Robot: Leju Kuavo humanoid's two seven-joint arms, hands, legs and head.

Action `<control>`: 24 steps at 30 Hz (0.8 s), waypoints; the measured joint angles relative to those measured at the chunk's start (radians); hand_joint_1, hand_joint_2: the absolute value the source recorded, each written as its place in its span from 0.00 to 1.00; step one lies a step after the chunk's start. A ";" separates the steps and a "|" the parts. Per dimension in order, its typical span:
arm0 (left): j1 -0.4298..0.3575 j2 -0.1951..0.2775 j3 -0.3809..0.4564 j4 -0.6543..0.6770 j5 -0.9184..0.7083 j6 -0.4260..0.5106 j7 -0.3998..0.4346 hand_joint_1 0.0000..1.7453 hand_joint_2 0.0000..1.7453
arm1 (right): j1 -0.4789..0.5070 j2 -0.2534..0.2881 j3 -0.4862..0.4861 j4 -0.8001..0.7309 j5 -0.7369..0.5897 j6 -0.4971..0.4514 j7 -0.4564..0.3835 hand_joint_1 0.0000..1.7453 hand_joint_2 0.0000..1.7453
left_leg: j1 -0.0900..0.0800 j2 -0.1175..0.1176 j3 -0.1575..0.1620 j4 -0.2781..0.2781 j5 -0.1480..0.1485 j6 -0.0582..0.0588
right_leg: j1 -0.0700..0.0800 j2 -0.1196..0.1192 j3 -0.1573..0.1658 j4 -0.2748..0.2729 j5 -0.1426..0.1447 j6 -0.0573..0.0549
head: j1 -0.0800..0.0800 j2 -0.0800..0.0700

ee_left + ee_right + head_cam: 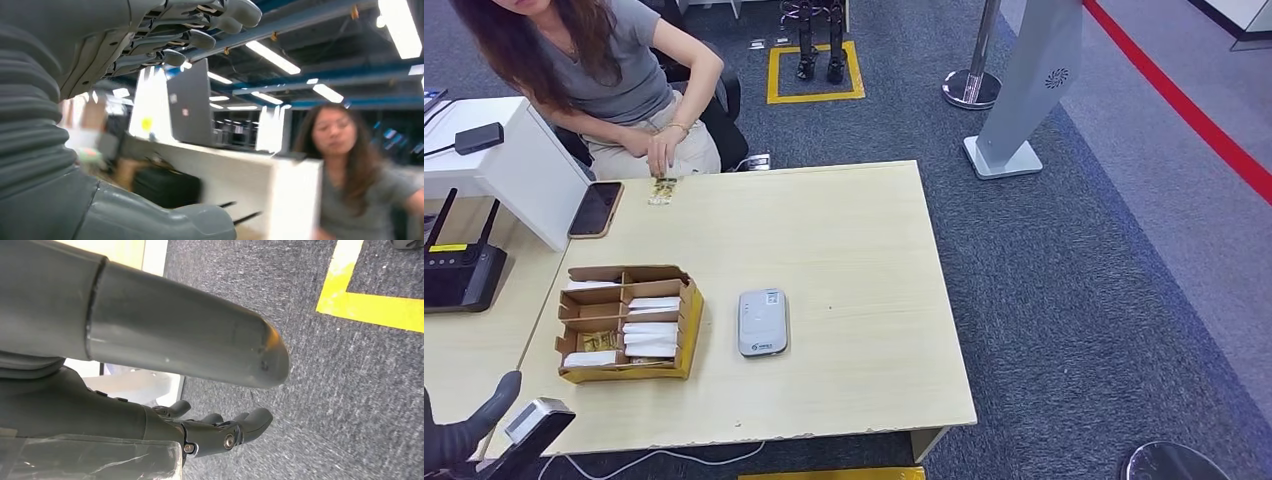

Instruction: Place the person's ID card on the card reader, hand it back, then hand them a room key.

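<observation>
While the person (pixel 599 70) sits at the far side of the counter (pixel 844 240), one of their hands (pixel 662 150) rests at its far edge, fingertips on the ID card (pixel 662 190) lying flat there. Just beside the card, toward the white partition (pixel 509 165), a phone (pixel 595 208) lies face up. Nearer the robot, the grey card reader (pixel 762 321) sits on the counter, well apart from the card, with nothing on it. Left of the reader stands an open cardboard box (pixel 627 322) divided into compartments that hold white room key sleeves (pixel 650 337). A black router (pixel 459 270) stands on the lower surface at far left. The left robot hand (pixel 165 40) is raised near the counter's near-left corner, its fingers spread apart and holding nothing. The right robot hand (pixel 220 432) hangs above grey carpet (pixel 350 390) marked with yellow tape, fingers loosely extended and empty.
</observation>
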 joint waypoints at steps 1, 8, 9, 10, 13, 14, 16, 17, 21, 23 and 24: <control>0.015 0.012 0.000 -0.007 -0.044 -0.031 0.042 0.00 1.00 | 0.000 0.002 -0.004 0.000 0.001 0.000 0.001 0.00 0.00 | 0.000 0.000 0.000 0.000 0.000 0.000 | 0.000 0.000 0.000 0.000 0.000 0.000 | 0.000 0.000; 0.024 0.094 -0.035 0.018 -0.163 -0.172 0.200 0.00 1.00 | -0.001 0.009 -0.018 0.000 0.013 -0.001 0.002 0.00 0.00 | 0.000 -0.001 0.001 0.000 0.001 -0.001 | 0.000 -0.001 0.001 0.000 0.001 -0.001 | 0.000 0.000; 0.018 0.105 -0.044 0.029 -0.168 -0.182 0.207 0.00 1.00 | -0.001 0.009 -0.018 0.000 0.017 -0.001 0.001 0.00 0.00 | 0.000 -0.001 0.001 0.000 0.001 -0.001 | 0.000 -0.001 0.001 0.000 0.001 -0.001 | 0.000 0.000; 0.010 0.113 -0.054 0.042 -0.170 -0.191 0.211 0.00 1.00 | -0.001 0.009 -0.018 0.000 0.020 -0.001 0.001 0.00 0.00 | 0.000 -0.001 0.001 0.000 0.001 -0.001 | 0.000 -0.001 0.002 0.000 0.001 -0.001 | 0.000 0.000; -0.019 0.130 -0.086 0.081 -0.167 -0.216 0.212 0.00 1.00 | -0.003 0.009 -0.018 0.000 0.023 -0.001 0.000 0.00 0.00 | 0.000 -0.002 0.001 0.000 0.002 -0.001 | 0.000 -0.001 0.002 0.000 0.001 -0.001 | 0.000 0.000; -0.029 0.133 -0.097 0.093 -0.164 -0.223 0.211 0.00 1.00 | -0.003 0.009 -0.018 0.000 0.023 -0.001 0.000 0.00 0.00 | 0.000 -0.002 0.001 0.000 0.002 -0.001 | 0.000 -0.001 0.002 0.000 0.001 -0.001 | 0.000 0.000; -0.048 0.138 -0.121 0.118 -0.160 -0.233 0.210 0.00 1.00 | -0.004 0.009 -0.018 0.000 0.024 0.000 -0.002 0.00 0.00 | 0.000 -0.001 0.001 0.000 0.002 -0.001 | 0.000 -0.001 0.002 0.000 0.001 -0.001 | 0.000 0.000; -0.058 0.140 -0.134 0.132 -0.159 -0.236 0.210 0.00 1.00 | -0.005 0.009 -0.018 0.000 0.024 0.000 -0.002 0.00 0.00 | 0.000 -0.001 0.001 0.000 0.002 -0.001 | 0.000 -0.001 0.002 0.000 0.001 -0.001 | 0.000 0.000; -0.086 0.141 -0.167 0.170 -0.158 -0.239 0.209 0.00 1.00 | -0.005 0.009 -0.018 0.000 0.026 0.000 -0.003 0.00 0.00 | 0.000 -0.001 0.002 0.000 0.002 -0.001 | 0.000 -0.001 0.002 0.000 0.001 -0.001 | 0.000 0.000; -0.107 0.141 -0.188 0.191 -0.158 -0.240 0.206 0.00 1.00 | -0.005 0.009 -0.018 0.000 0.032 0.000 -0.004 0.00 0.00 | 0.000 -0.002 0.001 0.000 0.002 -0.001 | 0.000 -0.001 0.002 0.000 0.001 -0.001 | 0.000 0.000; -0.121 0.140 -0.202 0.205 -0.157 -0.241 0.203 0.00 1.00 | -0.006 0.009 -0.018 0.000 0.035 0.000 -0.004 0.00 0.00 | 0.000 -0.002 0.001 0.000 0.002 -0.001 | 0.000 -0.002 0.002 0.000 0.001 -0.001 | 0.000 0.000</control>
